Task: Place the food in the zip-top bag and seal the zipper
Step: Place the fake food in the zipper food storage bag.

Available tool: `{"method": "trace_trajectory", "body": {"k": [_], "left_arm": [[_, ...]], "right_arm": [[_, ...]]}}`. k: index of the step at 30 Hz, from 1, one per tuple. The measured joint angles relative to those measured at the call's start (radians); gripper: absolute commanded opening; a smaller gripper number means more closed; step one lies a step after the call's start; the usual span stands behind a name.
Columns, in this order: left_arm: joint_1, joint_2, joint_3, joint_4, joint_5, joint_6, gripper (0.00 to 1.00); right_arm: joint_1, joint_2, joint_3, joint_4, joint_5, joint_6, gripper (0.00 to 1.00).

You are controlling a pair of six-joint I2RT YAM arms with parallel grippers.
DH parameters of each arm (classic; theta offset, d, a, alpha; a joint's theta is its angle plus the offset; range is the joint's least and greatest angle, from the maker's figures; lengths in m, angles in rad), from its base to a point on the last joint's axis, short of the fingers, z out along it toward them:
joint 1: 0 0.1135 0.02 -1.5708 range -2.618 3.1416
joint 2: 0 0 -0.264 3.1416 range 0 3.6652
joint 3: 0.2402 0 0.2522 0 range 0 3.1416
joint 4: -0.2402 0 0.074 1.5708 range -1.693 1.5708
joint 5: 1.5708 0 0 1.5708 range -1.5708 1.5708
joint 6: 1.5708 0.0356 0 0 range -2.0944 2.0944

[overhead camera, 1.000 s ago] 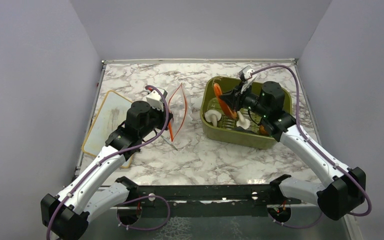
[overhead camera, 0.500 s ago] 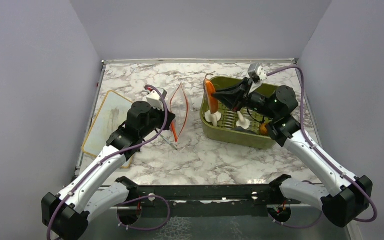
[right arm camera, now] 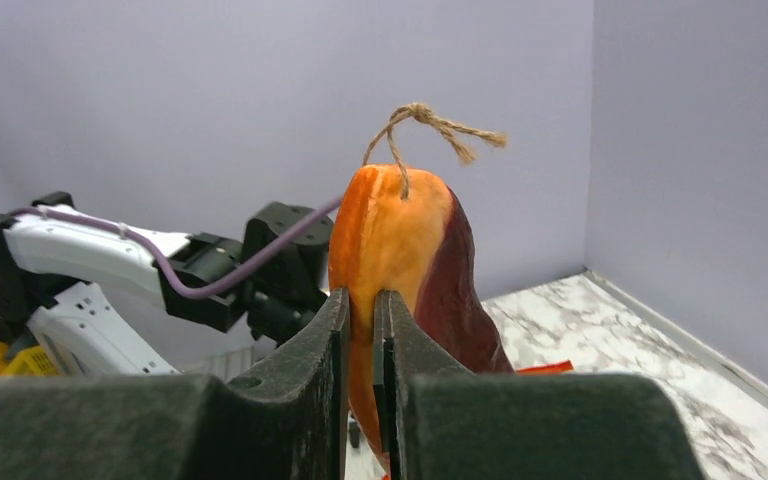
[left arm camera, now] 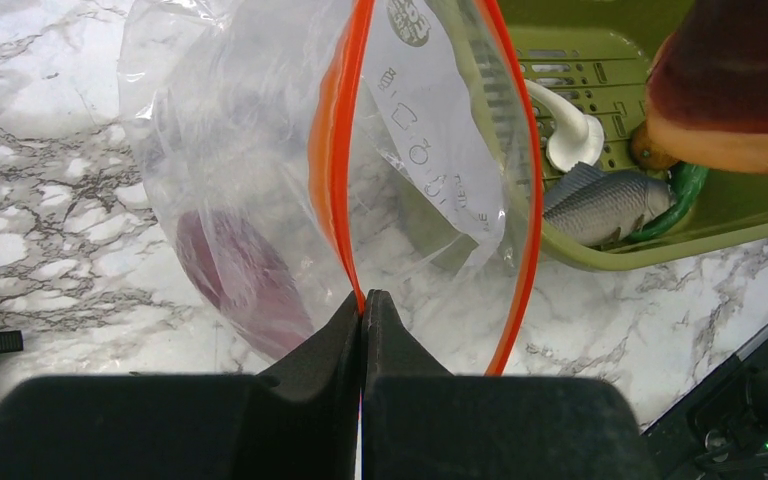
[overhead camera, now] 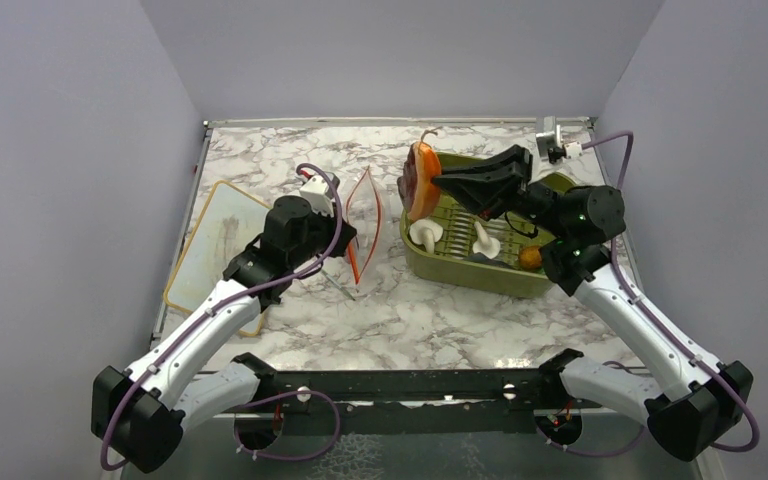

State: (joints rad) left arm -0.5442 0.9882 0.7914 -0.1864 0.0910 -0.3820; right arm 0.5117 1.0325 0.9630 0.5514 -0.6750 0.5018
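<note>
- Right pincer [right arm camera: 360,300]: closed tight on orange, dark-red-faced food slice [right arm camera: 400,240], aloft at left rim of olive tub [overhead camera: 457,268].
- Left pincer [left arm camera: 362,300]: clamped on zipper [left arm camera: 342,150]; zip-top bag [left arm camera: 230,150] stands open just left of olive tub.
- Advice: align food slice edge-on with mouth, lower inside, then release.

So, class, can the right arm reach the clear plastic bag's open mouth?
Probably yes: the left gripper holds the clear zip-top bag open, and nothing stands between it and the right gripper carrying the orange-and-maroon food piece.

right claw [overhead camera: 440,183] holding orange crescent slice [overhead camera: 420,185] above olive-green tub [overhead camera: 480,274], left claw [overhead camera: 348,243] pinching upright zip-top bag [overhead camera: 363,215]
</note>
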Motion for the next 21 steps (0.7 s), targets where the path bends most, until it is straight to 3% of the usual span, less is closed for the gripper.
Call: {"method": "trace_trajectory", "body": {"k": [11, 21], "left_arm": [[0.0, 0.032, 0.003, 0.023, 0.024, -0.044, 0.0], [0.0, 0.036, 0.003, 0.036, 0.029, -0.061, 0.0]], "right_arm": [[0.026, 0.098, -0.002, 0.291, 0.006, 0.257, 0.09], [0.1, 0.198, -0.013, 0.36, 0.087, 0.308, 0.09]]}}
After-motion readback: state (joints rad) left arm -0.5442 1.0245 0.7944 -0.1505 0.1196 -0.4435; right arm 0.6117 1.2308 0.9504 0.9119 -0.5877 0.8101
